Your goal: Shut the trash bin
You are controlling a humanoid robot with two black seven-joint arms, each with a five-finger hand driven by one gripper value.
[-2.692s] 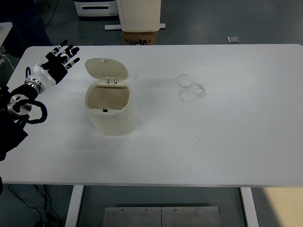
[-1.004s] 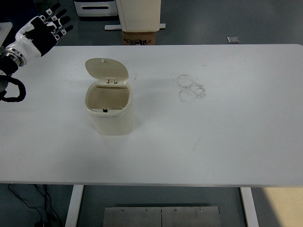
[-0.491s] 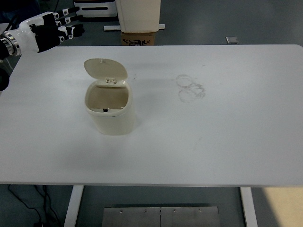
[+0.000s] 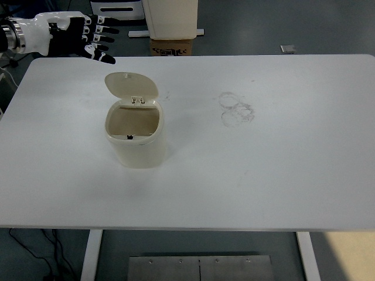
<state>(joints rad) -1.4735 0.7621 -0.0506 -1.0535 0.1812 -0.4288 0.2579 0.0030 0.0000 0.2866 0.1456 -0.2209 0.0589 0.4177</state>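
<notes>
A cream trash bin [image 4: 136, 140] stands on the left half of the white table [image 4: 263, 175]. Its round lid [image 4: 132, 86] is swung up and back on the hinge, leaving the inside exposed. My left hand [image 4: 88, 37] hovers high at the table's far left corner, up and to the left of the lid, fingers spread and pointing right, holding nothing. It is apart from the lid. The right arm does not show.
Faint ring smudges [image 4: 236, 109] mark the table right of the bin. Beyond the far edge stand a cardboard box [image 4: 173, 46] and a white cabinet [image 4: 173, 17].
My left hand has risen from beside the bin's left to the far corner, then swung right toward the raised lid. The bin and lid have not moved.
</notes>
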